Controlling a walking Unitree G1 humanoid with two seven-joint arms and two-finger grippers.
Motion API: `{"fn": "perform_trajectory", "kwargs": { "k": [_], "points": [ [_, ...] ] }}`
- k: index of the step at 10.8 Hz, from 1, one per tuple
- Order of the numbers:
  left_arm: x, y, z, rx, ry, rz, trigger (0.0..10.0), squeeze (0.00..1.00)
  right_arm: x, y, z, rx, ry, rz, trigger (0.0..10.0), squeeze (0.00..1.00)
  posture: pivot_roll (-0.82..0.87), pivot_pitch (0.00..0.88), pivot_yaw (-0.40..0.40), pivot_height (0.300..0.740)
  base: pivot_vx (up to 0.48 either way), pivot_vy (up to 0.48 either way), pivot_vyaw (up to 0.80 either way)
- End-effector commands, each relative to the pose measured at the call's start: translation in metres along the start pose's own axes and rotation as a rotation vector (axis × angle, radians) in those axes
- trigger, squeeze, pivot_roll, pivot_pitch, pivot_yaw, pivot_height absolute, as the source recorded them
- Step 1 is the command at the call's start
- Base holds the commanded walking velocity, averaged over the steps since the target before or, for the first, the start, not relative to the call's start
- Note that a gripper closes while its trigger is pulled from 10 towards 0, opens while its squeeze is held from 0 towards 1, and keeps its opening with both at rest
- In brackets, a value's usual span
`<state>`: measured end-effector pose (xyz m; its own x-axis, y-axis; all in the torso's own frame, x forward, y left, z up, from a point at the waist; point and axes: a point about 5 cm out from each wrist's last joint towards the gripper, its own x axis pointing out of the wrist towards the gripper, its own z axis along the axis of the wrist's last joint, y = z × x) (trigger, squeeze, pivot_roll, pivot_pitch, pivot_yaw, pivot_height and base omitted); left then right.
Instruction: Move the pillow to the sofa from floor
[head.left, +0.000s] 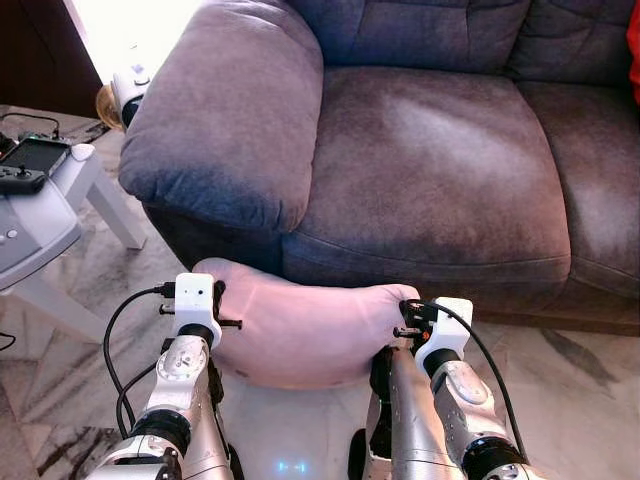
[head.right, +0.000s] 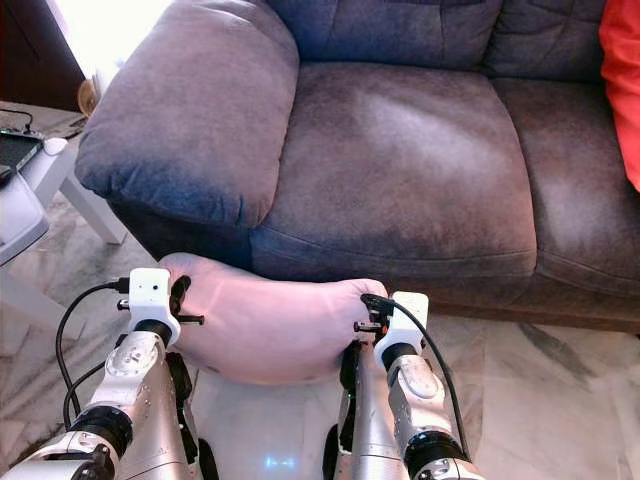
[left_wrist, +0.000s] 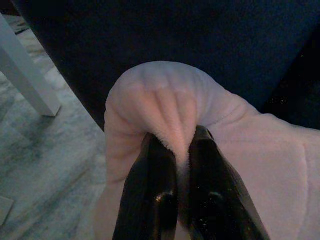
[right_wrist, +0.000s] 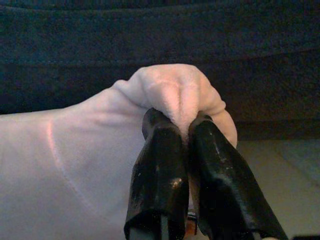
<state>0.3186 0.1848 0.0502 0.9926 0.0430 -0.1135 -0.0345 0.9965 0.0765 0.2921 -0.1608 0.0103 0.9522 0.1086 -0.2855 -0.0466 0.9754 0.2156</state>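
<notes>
Both grippers are pinching the pink pillow (head.left: 300, 330) at opposite ends, left gripper (left_wrist: 182, 150) and right gripper (right_wrist: 184, 125), just before the sofa's (head.left: 430, 150) front edge. Lifting level above the seat cushion should prevent snagging.

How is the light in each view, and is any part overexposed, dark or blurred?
Left and right eye views: sharp, daylight; the window area at top left is blown out, and a pale sheen lies on the sofa seat. Left wrist view: dim and bluish, the pillow lit, the sofa behind nearly black. Right wrist view: equally dim; the near fingers are soft, with small highlights.
</notes>
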Motion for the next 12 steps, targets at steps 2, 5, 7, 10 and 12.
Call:
{"fn": "perform_trajectory", "kwargs": {
  "k": [2, 5, 7, 10, 12],
  "points": [
    [0.0012, 0.0188, 0.0131, -0.030, -0.082, 0.096, 10.0, 0.00, -0.0008, -0.0209, 0.0185, 0.015, -0.104, -0.090, 10.0, 0.00, 0.07, 0.101, -0.079, 0.494, -0.124, 0.000, 0.00],
    [0.0008, 0.0195, 0.0126, -0.030, -0.080, 0.101, 10.0, 0.00, -0.0008, -0.0209, 0.0179, 0.015, -0.101, -0.090, 10.0, 0.00, 0.07, 0.103, -0.079, 0.494, -0.271, 0.000, 0.00],
    [0.0009, 0.0198, 0.0126, -0.029, -0.079, 0.103, 10.0, 0.00, -0.0006, -0.0206, 0.0176, 0.016, -0.097, -0.088, 10.0, 0.00, 0.07, 0.104, -0.079, 0.494, -0.126, 0.000, 0.00],
    [0.0004, 0.0210, 0.0110, -0.020, -0.069, 0.109, 10.0, 0.00, -0.0006, -0.0198, 0.0171, 0.015, -0.095, -0.084, 10.0, 0.00, 0.07, 0.104, -0.080, 0.494, 0.000, 0.000, 0.00],
    [0.0004, 0.0205, 0.0105, -0.031, -0.067, 0.105, 10.0, 0.00, -0.0005, -0.0198, 0.0171, 0.015, -0.096, -0.082, 10.0, 0.00, 0.07, 0.103, -0.080, 0.494, -0.240, 0.000, 0.00]
  ]
}}
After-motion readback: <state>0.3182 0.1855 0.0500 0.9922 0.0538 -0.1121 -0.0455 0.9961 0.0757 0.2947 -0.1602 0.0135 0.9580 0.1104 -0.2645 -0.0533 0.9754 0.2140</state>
